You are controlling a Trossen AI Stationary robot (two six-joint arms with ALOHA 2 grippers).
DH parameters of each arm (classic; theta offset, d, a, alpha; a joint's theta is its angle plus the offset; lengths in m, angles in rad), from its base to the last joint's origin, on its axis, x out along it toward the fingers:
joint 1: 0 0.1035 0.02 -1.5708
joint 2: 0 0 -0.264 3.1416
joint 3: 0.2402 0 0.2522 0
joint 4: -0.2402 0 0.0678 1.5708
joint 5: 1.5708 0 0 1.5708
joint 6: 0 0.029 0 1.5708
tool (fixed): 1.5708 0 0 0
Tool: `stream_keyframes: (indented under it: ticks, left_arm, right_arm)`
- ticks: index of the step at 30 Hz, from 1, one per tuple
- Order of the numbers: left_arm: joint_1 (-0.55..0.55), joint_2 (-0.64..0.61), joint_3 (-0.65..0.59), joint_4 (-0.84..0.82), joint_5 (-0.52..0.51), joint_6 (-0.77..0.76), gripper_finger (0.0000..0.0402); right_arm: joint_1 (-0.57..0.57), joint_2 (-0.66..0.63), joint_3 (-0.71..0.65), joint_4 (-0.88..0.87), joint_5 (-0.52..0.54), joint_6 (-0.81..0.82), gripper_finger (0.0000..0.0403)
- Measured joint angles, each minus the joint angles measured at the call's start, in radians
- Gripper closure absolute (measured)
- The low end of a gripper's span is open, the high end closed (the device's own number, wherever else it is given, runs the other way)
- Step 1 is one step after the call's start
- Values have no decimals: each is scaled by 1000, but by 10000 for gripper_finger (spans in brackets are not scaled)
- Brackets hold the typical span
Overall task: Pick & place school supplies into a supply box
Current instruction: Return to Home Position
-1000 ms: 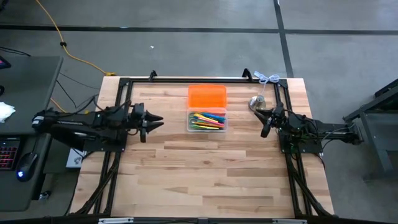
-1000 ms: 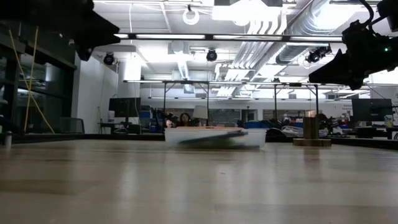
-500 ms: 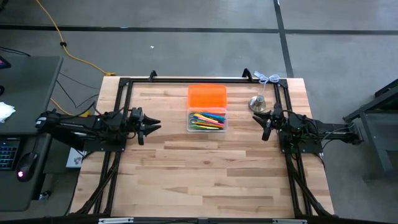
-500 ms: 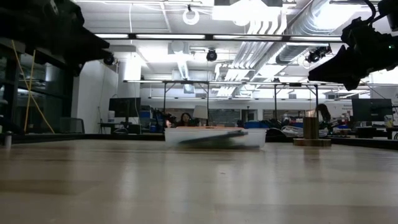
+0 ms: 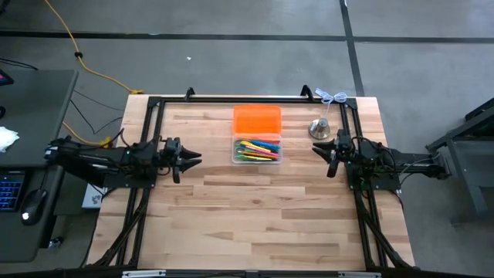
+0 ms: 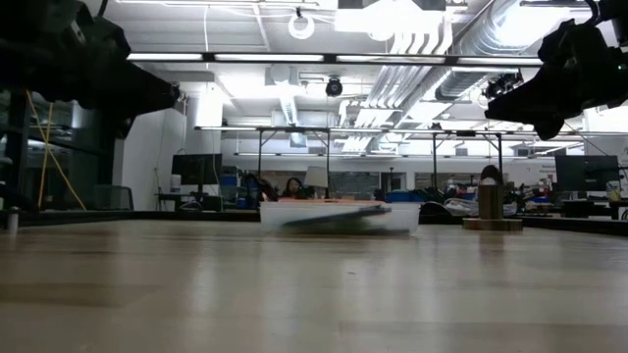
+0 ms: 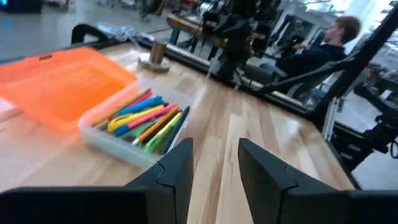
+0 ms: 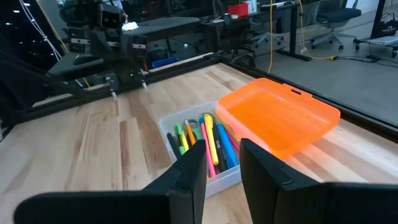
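The supply box (image 5: 234, 150), a small clear rectangular plastic tub, sits at the far middle of the pale wooden table (image 5: 255, 216). Bright pens and pencils (image 5: 258, 149) lie inside it. Its bright orange rectangular lid (image 5: 257, 120) touches its far side, and a small silver bell-shaped metal object (image 5: 319, 127) stands near the right gripper (image 5: 320, 150). From the low view the contents blur together. The left gripper (image 5: 194, 157) hovers well apart from the box. Both grippers' fingers are slightly parted and hold nothing.
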Motion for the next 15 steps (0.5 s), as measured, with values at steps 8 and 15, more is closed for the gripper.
stream_keyframes:
  ticks: [8, 15]
  left_arm:
    - [0, -90, -54, 27, 32, 49, 245]
    - [0, -219, -74, -41, 44, 89, 245]
  right_arm:
    - [0, 0, 0, -2, 0, -11, 329]
    - [0, 0, 0, 1, 0, -11, 329]
